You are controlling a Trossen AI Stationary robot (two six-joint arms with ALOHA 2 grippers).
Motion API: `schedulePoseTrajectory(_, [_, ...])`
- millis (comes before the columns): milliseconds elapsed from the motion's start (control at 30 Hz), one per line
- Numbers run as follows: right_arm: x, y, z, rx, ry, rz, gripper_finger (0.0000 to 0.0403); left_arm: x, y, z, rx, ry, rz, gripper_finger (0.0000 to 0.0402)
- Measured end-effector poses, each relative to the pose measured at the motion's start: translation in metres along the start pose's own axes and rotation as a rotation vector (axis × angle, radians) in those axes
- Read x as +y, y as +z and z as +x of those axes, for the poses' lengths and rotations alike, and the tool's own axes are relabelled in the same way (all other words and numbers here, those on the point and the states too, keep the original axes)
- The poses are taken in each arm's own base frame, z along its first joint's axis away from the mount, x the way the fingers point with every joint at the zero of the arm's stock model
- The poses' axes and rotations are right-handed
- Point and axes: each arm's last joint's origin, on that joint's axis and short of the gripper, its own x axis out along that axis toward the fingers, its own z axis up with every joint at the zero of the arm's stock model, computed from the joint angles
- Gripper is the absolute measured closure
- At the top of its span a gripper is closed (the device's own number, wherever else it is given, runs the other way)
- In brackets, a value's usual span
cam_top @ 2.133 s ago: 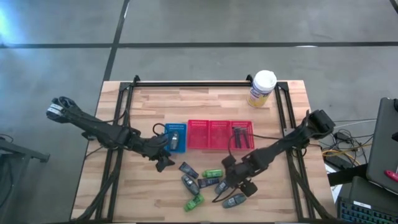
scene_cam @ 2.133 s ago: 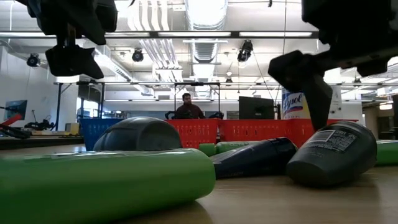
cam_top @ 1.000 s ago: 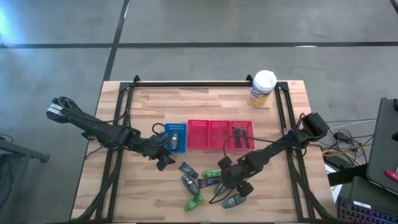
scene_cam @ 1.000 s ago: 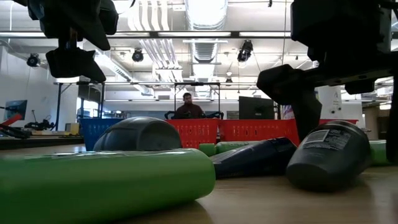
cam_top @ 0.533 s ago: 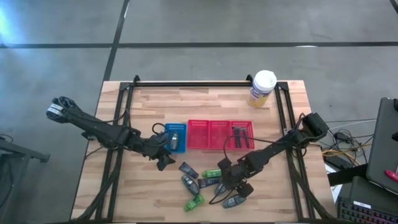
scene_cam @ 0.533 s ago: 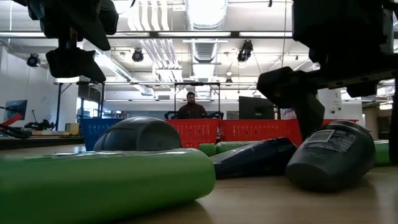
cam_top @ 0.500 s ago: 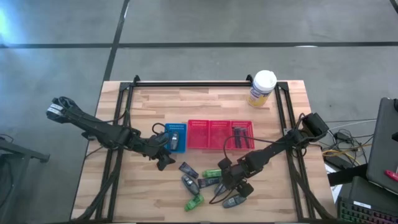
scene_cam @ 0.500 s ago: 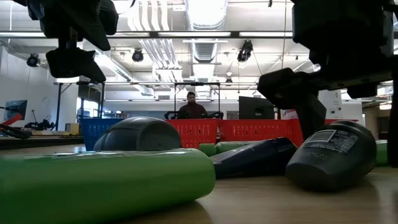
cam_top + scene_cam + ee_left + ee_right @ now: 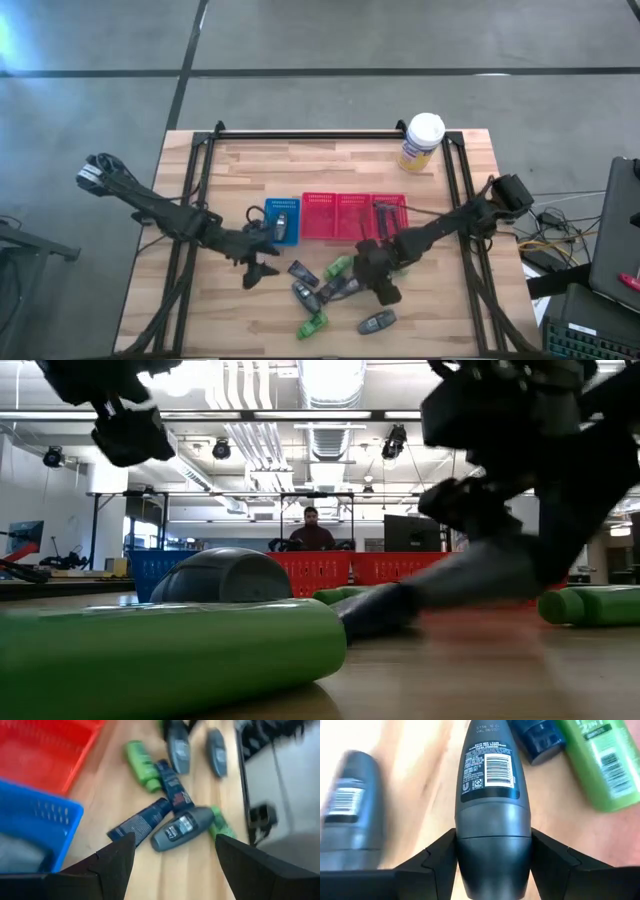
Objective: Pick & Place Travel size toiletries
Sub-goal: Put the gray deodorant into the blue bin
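Several travel toiletries lie in a cluster near the table's near edge: grey oval bottles (image 9: 305, 296) (image 9: 376, 322), green bottles (image 9: 313, 325) (image 9: 337, 266) and dark packs (image 9: 302, 271). One more grey bottle (image 9: 281, 222) lies in the blue tray (image 9: 283, 206). Dark razors (image 9: 388, 214) lie in the red tray's right compartment. My right gripper (image 9: 360, 278) is over the cluster's right part, shut on a grey oval bottle (image 9: 492, 785). My left gripper (image 9: 260, 272) hovers open just left of the cluster, its fingers (image 9: 117, 862) apart and holding nothing. My right gripper pinches the grey bottle by its plain cap end (image 9: 492, 832), one finger (image 9: 442, 852) on each side. The labelled end (image 9: 492, 755) points away from the fingers. In the low view the bottle (image 9: 470, 580) slants down toward its free end; whether that end touches the table, I cannot tell.
The red tray (image 9: 355, 198) and the blue tray stand side by side in the table's middle. A big white-capped, yellow-labelled jar (image 9: 422, 142) stands at the far right. Bare wood lies left of the blue tray and along the near edge. A person (image 9: 313, 532) sits far behind.
My right gripper, which stood over a lying grey bottle, has taken hold of it and moved toward the table's far edge and left. That bottle has left its place and now tilts in the hold. My left gripper has shifted slightly toward the near edge.
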Motion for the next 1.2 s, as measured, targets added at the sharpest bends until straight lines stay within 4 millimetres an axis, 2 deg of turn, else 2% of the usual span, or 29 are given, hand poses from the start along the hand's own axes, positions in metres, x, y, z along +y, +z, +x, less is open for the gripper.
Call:
schedulePoseTrajectory(200, [-0.027, 0.005, -0.045, -0.085, 0.125, 0.186, 0.0209, -0.004, 0.000, -0.001, -0.050, 0.043, 0.365, 0.0123])
schedulePoseTrajectory(300, [-0.044, 0.008, -0.068, -0.145, 0.213, 0.338, 0.0209, -0.006, 0.008, -0.002, -0.130, 0.098, 0.518, 0.0123])
schedulePoseTrajectory(400, [-0.058, 0.015, -0.087, -0.214, 0.291, 0.470, 0.0209, -0.011, 0.021, -0.004, -0.209, 0.223, 0.668, 0.0123])
schedulePoseTrajectory(500, [-0.069, 0.027, -0.104, -0.307, 0.328, 0.506, 0.0209, -0.015, 0.034, -0.001, -0.223, 0.345, 0.812, 0.0124])
schedulePoseTrajectory(667, [-0.078, 0.045, -0.128, -0.391, 0.339, 0.508, 0.0200, -0.027, 0.047, 0.015, -0.187, 0.393, 1.065, 0.0125])
schedulePoseTrajectory(800, [-0.082, 0.053, -0.138, -0.421, 0.340, 0.504, 0.0203, -0.035, 0.062, 0.025, -0.231, 0.460, 1.060, 0.0125])
schedulePoseTrajectory(1200, [-0.081, 0.055, -0.139, -0.420, 0.333, 0.499, 0.0198, -0.052, 0.093, 0.037, -0.267, 0.519, 1.056, 0.0125])
